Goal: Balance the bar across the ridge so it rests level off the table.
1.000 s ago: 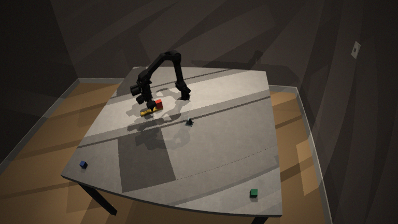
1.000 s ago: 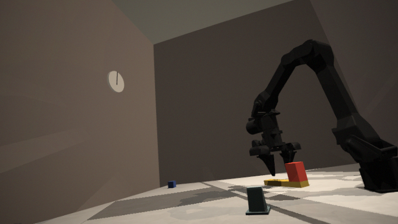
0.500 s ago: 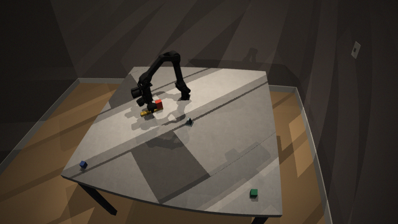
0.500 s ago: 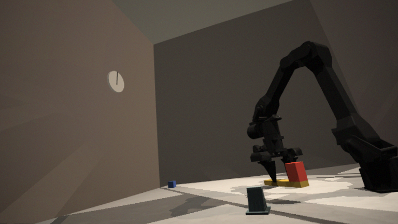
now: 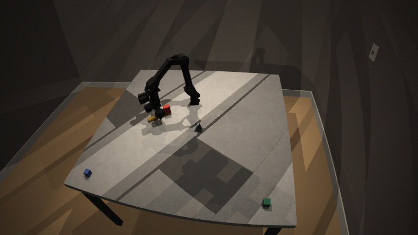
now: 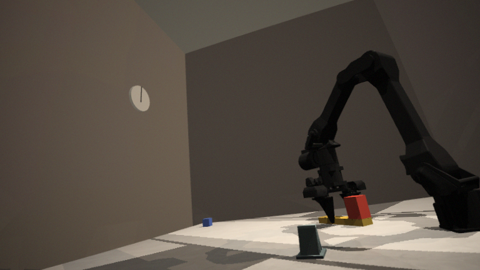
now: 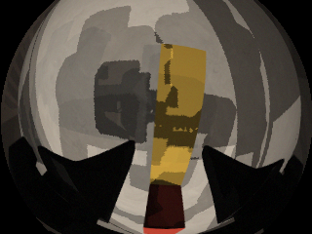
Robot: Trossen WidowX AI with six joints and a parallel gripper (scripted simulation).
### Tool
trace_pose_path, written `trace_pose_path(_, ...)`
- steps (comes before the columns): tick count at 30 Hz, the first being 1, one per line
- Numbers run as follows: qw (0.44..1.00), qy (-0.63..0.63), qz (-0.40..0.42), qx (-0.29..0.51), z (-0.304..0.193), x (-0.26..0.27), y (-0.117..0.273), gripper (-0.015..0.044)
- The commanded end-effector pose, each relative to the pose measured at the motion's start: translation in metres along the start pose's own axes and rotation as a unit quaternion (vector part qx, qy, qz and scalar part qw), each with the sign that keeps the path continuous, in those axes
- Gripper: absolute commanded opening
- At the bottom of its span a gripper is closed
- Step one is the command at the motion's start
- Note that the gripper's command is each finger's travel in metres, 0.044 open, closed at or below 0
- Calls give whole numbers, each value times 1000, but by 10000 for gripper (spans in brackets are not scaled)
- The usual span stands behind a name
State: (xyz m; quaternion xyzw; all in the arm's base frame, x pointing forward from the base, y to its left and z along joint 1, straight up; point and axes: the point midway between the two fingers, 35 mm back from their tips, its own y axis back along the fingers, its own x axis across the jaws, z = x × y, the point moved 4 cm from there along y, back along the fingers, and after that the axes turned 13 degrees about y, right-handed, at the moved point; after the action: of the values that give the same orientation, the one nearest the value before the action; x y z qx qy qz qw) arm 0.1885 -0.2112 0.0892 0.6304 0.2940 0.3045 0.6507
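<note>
A yellow bar [image 5: 151, 118] [image 6: 359, 222] [image 7: 182, 88] lies flat on the table, with a red block [image 5: 166, 109] [image 6: 357, 206] [image 7: 165, 207] on its end nearer the arm's base. My gripper [image 5: 158, 117] [image 6: 339, 218] [image 7: 170, 148] is open and low over the bar, one finger on each side, with a gap to the bar on both sides in the wrist view. In the exterior view the near fingertip is beside the bar; the far one is hidden behind the red block. The dark teal ridge [image 5: 197, 130] [image 6: 309, 240] stands apart from the bar with nothing on it.
A small blue cube [image 5: 87, 172] [image 6: 207, 222] lies near the table's front left corner. A green cube [image 5: 266, 202] lies near the front right corner. The arm's base stands behind the ridge, on the red block's side of the bar. Broad shadows cross the table.
</note>
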Motion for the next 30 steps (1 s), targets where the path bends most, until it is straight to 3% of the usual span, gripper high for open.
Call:
trace_pose_path(1, 1000, -2, -3, 1, 0, -1, -1, 315)
trace_pose_path(4, 1000, -2, -3, 1, 0, -1, -1, 315)
trace_pose_path(10, 1000, 0, 0, 1, 0, 0, 0, 157)
trace_pose_path(17, 1000, 0, 0, 1, 0, 0, 0, 111)
trace_pose_path(21, 1000, 0, 0, 1, 1, 0, 6, 6)
trace_pose_path(30, 1000, -1, -1, 1, 4, -1, 28, 0)
